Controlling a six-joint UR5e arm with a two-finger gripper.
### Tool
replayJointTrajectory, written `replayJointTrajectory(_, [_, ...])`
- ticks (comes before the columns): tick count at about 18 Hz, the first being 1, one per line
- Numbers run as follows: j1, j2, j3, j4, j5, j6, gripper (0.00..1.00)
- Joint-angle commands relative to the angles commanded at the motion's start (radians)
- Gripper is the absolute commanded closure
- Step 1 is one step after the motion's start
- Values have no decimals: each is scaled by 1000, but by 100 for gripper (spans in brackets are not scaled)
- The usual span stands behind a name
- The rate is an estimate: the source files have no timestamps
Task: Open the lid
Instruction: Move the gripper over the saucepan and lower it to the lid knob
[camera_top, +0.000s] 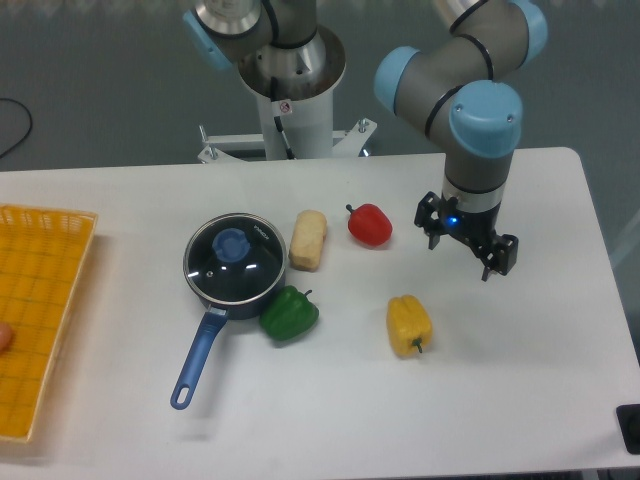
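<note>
White tabletop holds the glass lid seated on its blue saucepan, well left of my gripper — fingers apart, holding nothing — and I judge the lid rigid, slippery, breakable, best pinched by its central blue knob.

A white table is holding a dark blue saucepan with its long handle pointing toward the front edge, and a green pepper is touching the pan. A piece of bread, a red pepper and a yellow pepper are lying near it. A yellow basket is sitting at the left edge.
</note>
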Motion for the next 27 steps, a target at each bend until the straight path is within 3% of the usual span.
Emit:
replayJointTrajectory(4, [-137, -6, -6, 5, 14, -241, 0])
replayJointTrajectory(6, [-186, -2, -6, -3, 43, -299, 0])
replayJointTrajectory(10, [-255, 29, -15, -113, 44, -341, 0])
replayJointTrajectory(13, [-330, 55, -17, -140, 46, -401, 0])
replayJointTrajectory(21, [-451, 60, -21, -153, 61, -445, 0])
replayJointTrajectory(27, [-500, 44, -46, -152, 64, -320, 0])
